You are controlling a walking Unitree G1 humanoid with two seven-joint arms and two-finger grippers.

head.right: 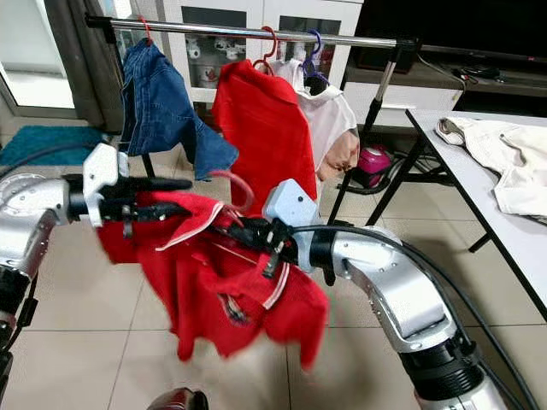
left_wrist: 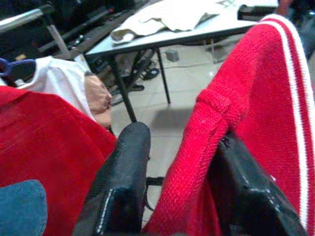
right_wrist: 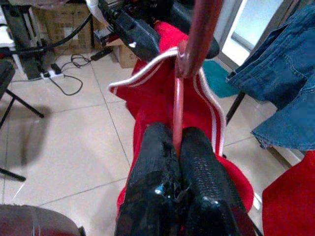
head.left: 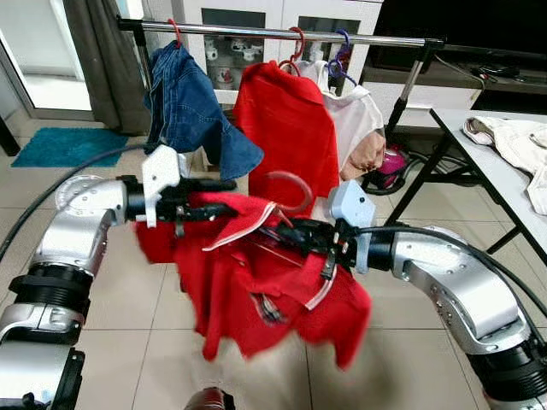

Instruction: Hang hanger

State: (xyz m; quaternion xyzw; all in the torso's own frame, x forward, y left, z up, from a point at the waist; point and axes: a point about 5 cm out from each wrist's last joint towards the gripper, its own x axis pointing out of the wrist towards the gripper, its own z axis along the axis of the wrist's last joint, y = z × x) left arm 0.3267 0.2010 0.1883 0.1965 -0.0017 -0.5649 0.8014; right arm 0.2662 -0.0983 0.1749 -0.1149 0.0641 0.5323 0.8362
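A: Where's the red hanger (right_wrist: 178, 118)?

B: Below the clothes rail (head.left: 282, 33), carrying a red polo shirt (head.left: 256, 290). The right gripper (right_wrist: 176, 147) is clamped on its neck, hook up.

A: And the left gripper (left_wrist: 177, 162)?

B: Its fingers are open around the shirt's collar.

A: So?

B: I'd lift both together, level, toward the rail's bare stretch between the denim shorts (head.left: 192, 111) and the red shirt (head.left: 286, 128), and seat the hook before letting go.

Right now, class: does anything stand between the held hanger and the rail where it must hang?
Nothing visible blocks the way up. The hanger, pinched by the right gripper, sits below the rail. Jeans, a red shirt and a white top already hang there; a bare stretch lies between the jeans and the shirt.
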